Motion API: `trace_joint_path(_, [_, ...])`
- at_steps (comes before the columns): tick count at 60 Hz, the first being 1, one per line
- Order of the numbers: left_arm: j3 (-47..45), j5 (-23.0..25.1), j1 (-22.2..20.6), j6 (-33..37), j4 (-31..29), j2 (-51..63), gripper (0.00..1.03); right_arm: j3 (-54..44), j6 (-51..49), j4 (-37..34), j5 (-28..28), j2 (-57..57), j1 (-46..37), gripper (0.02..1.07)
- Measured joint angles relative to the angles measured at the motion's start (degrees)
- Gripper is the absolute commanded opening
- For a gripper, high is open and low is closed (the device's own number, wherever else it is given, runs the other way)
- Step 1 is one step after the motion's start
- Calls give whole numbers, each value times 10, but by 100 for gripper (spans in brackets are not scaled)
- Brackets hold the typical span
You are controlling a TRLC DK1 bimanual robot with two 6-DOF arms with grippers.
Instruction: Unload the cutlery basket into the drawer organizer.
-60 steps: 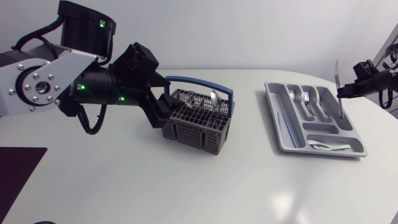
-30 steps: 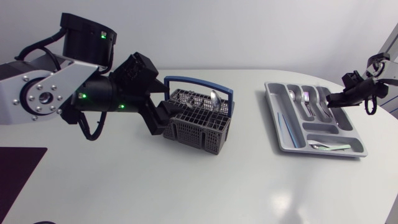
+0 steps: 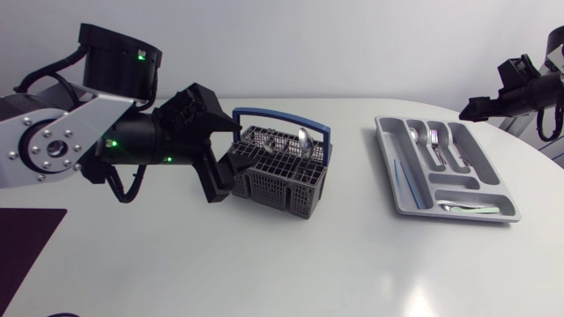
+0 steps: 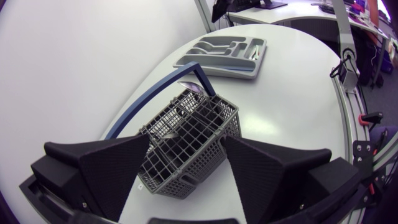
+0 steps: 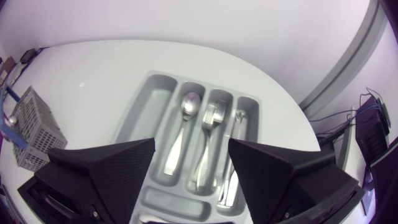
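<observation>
From the head view, the white bench carries the grey cutlery basket near the middle, with its blue handle arching over it. A spoon stands in the basket with its bowl up. The left arm comes in from 9 o'clock. Its left hand sits against the basket's 9 o'clock end. The drawer organizer lies well apart at 3 o'clock from the basket. Its long slots hold cutlery, and one more piece lies in the crosswise slot at its 6 o'clock end. The right hand hangs just past the organizer's 1 o'clock corner, above the bench.

In the left wrist view, the left hand is released, with its two fingers spread wide. The near end of the cutlery basket sits between them, at 12 o'clock from the hand. Bare bench shows between the basket and the finger on the 3 o'clock side. I cannot tell whether the other finger touches the mesh. The blue handle rises over the basket, and the spoon pokes up at the far end. The drawer organizer lies far ahead.

In the right wrist view, the right hand is released and holds nothing. Its fingers are spread above the drawer organizer, which lies straight ahead at 12 o'clock. A spoon lies in one long slot, a fork in the next, and more cutlery beside that. The cutlery basket sits well off at 9 o'clock from the hand.
</observation>
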Motion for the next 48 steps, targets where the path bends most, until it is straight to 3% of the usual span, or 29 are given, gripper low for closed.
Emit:
trace_joint_path(29, [-3, -2, -9, 33, 18, 1, 98, -154, -7, 0, -52, -164, 2, 89])
trace_joint_path(48, [-26, -2, -4, 110, 41, 25, 97, -337, -42, 17, -73, -309, 155, 89])
